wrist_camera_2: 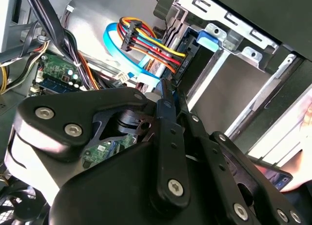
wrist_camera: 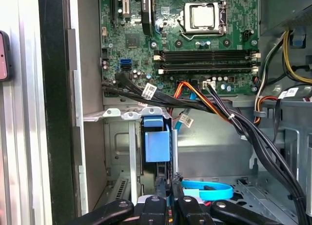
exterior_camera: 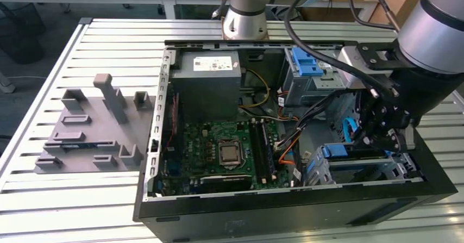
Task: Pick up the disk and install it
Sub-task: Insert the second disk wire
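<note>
Disk (wrist_camera: 157, 142) stands on edge in the drive cage (exterior_camera: 362, 169) at the open computer case's (exterior_camera: 290, 210) corner, beside the motherboard (exterior_camera: 217, 150), its blue frame showing in the first wrist view. Just above it the gripper (wrist_camera: 168, 186) has its fingers (wrist_camera_2: 168, 105) drawn close together, seemingly pinching the frame's edge, though the contact itself is hidden.

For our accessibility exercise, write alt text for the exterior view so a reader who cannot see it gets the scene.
A robot arm's black gripper reaches into an open computer case on a slatted metal table, by a blue-framed disk in the drive cage. The motherboard lies exposed; a grey fixture sits beside the case.
</note>
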`<state>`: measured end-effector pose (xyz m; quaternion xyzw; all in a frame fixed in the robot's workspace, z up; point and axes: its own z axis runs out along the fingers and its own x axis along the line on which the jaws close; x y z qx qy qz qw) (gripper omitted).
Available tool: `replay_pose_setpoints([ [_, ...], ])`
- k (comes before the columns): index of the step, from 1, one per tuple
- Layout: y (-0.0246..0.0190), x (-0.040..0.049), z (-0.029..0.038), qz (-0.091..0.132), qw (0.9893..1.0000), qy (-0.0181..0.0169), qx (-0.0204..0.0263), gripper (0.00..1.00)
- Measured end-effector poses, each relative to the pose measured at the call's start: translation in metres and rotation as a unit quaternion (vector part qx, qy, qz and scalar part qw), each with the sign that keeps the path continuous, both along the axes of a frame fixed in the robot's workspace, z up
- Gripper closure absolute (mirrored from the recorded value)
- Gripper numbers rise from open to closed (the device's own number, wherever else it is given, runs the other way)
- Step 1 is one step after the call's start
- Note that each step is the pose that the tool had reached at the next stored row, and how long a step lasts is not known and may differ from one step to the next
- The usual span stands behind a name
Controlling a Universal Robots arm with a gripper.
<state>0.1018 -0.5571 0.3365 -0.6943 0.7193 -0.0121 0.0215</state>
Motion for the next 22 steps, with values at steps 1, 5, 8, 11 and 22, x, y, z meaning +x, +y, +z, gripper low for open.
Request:
replay_pose_setpoints([
  [1, 0.0000, 0.0000, -0.0003, 0.000, 1.0000, 0.0001, 0.0000, 0.84],
  [5, 0.0000, 0.0003, -0.0013, 0.000, 1.0000, 0.0011, 0.0010, 0.84],
  [8, 0.0000, 0.0005, -0.0018, 0.000, 1.0000, 0.0015, 0.0011, 0.84],
  [11, 0.0000, 0.0010, -0.0023, 0.000, 1.0000, 0.0019, 0.0013, 0.84],
  [22, 0.0000, 0.0014, -0.0040, 0.000, 1.0000, 0.0023, 0.0025, 0.84],
])
